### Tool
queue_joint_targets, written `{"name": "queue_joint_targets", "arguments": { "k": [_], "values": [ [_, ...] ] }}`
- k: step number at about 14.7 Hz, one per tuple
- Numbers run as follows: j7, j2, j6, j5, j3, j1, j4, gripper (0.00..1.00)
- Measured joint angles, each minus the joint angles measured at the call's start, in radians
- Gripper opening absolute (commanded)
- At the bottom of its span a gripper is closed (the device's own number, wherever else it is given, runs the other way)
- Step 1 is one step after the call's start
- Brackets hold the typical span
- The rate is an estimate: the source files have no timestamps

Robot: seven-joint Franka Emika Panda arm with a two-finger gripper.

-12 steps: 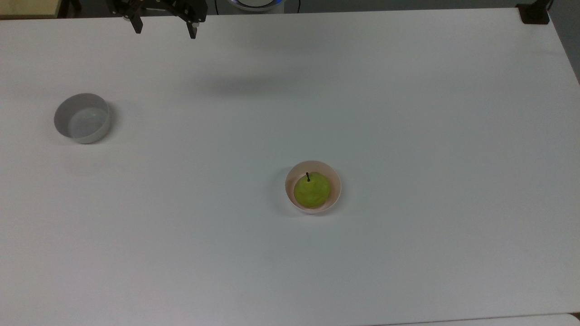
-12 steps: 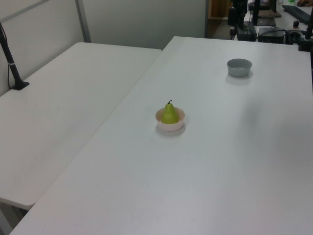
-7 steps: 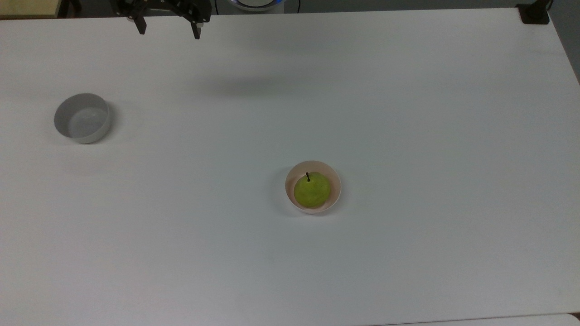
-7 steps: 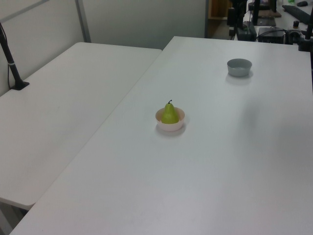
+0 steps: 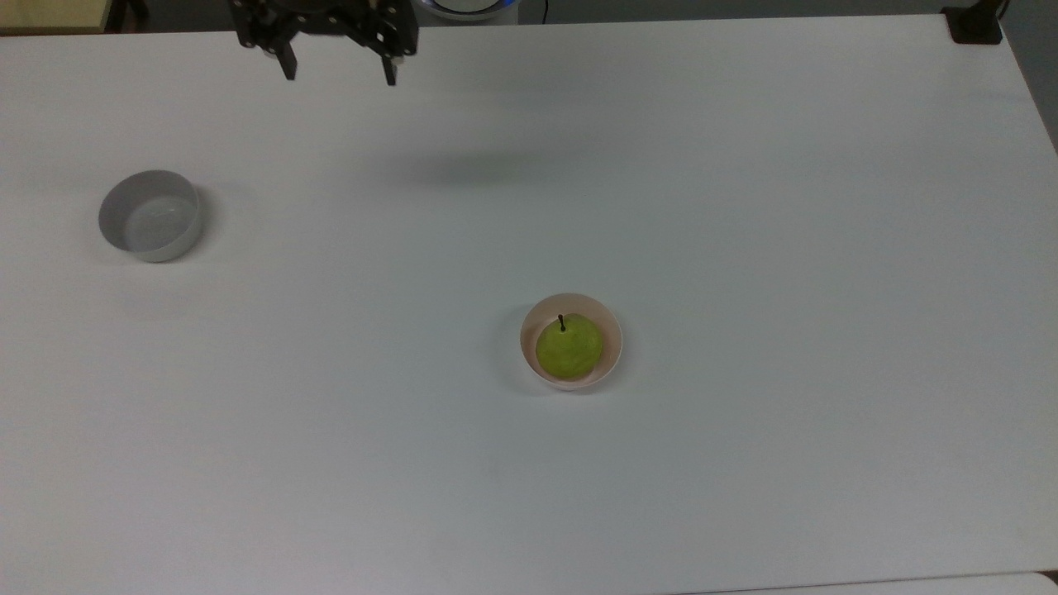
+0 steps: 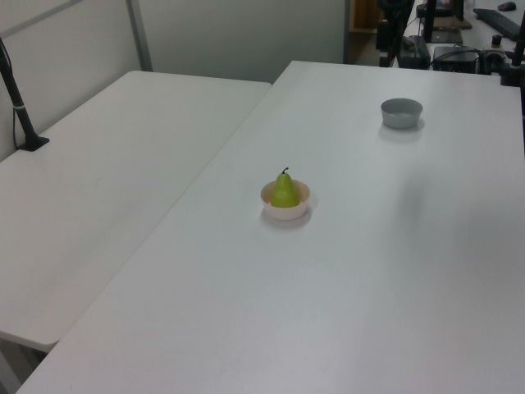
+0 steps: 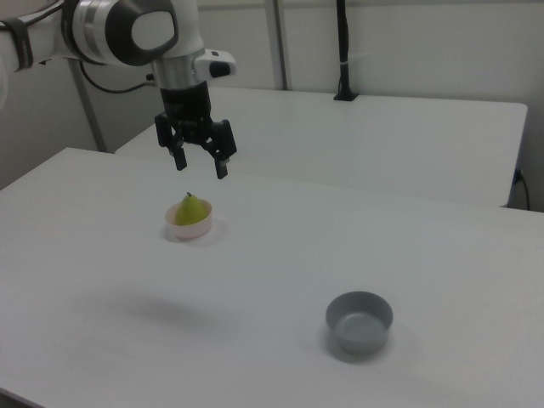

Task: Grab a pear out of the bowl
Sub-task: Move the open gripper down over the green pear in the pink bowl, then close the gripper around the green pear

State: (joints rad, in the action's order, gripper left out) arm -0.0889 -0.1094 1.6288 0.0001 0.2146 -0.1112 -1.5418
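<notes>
Where the wide white table (image 5: 744, 207) spreads across the top view, sits a small round pale pink bowl (image 5: 613, 347) with a cream-pink inside, a little below and right of centre, holding a small yellow-green pear (image 5: 569, 349) with a short dark stem. Rests inside the bowl, that pear, stem pointing up in the left view (image 6: 285, 192), its body rising above the bowl's rim (image 6: 285, 210), untouched by anything else. Hangs high above the table near the top view's upper edge, left of centre, a black two-finger gripper (image 5: 337, 73) with both fingers spread wide apart and nothing held between them. Appears again in the right view (image 7: 201, 165), carried by a white and grey robot arm (image 7: 127, 32), fingers pointing down, open and empty, drawn just above the pear (image 7: 192, 211) and the pink bowl (image 7: 189, 231) though well apart from them in the top view. Falls on the tabletop right of and below the gripper in the top view, a soft dark shadow (image 5: 463, 169). Stands far toward the top view's left a small round grey bowl (image 5: 150, 215), empty, well apart from the pink one; same grey bowl near the right view's lower right (image 7: 359, 321) and toward the left view's upper right (image 6: 401, 112). Adjoins the main table in the left view a second white table (image 6: 107, 180), with a black post (image 6: 18, 98) standing at its far left edge.
</notes>
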Motion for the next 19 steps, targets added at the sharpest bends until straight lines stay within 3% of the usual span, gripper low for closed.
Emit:
{"name": "queue_joint_targets", "arguments": {
  "k": [6,11,17,19],
  "values": [
    [0.099,-0.134,0.211,0.070,0.027,-0.155,0.066,1.00],
    [0.195,-0.274,0.386,0.076,0.028,-0.274,0.092,1.00],
    [0.220,-0.436,0.498,0.076,0.029,-0.323,0.118,1.00],
    [0.220,-0.467,0.502,0.076,0.030,-0.325,0.122,0.91]
  ]
}}
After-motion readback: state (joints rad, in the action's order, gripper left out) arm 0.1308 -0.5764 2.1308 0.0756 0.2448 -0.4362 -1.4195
